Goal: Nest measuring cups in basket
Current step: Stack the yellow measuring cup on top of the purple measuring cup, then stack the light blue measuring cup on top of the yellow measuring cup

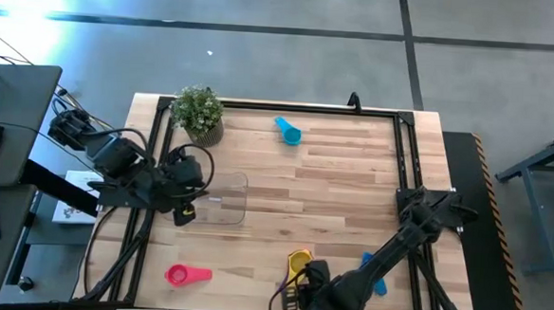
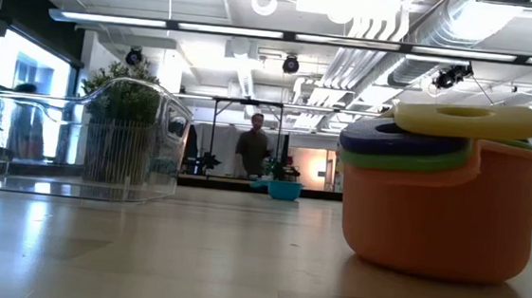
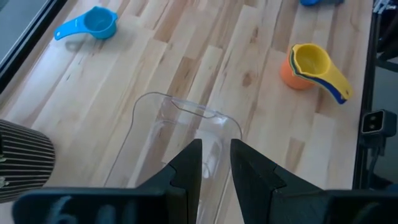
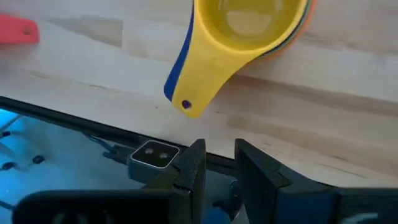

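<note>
The clear basket (image 1: 225,200) (image 3: 180,137) (image 2: 104,146) rests on its bottom left of the table's middle. My left gripper (image 1: 190,210) (image 3: 216,155) is at its left end, part open. A nested stack (image 1: 298,261) (image 2: 438,201) (image 3: 308,65) (image 4: 249,25) stands by the near edge: orange lowest, green, dark blue, yellow on top. My right gripper (image 1: 299,287) (image 4: 219,155) is part open, just beyond the yellow handle's end, over the near edge. Loose cups lie about: light blue (image 1: 288,131) (image 3: 93,25) far, red-pink (image 1: 187,275) (image 4: 15,30) near left, blue (image 1: 377,279) partly under the right arm. My left gripper comes at the basket's left end slanting down from the table's left. Its own fingers (image 3: 189,168) hide the near wall, and I cannot tell whether they touch the basket.
A small potted plant (image 1: 199,111) (image 2: 121,119) stands at the far left corner, behind the basket. A small camera (image 4: 154,155) sits at the table's near edge below the stack. Bare wood lies between basket and stack. A person stands in the room beyond the table.
</note>
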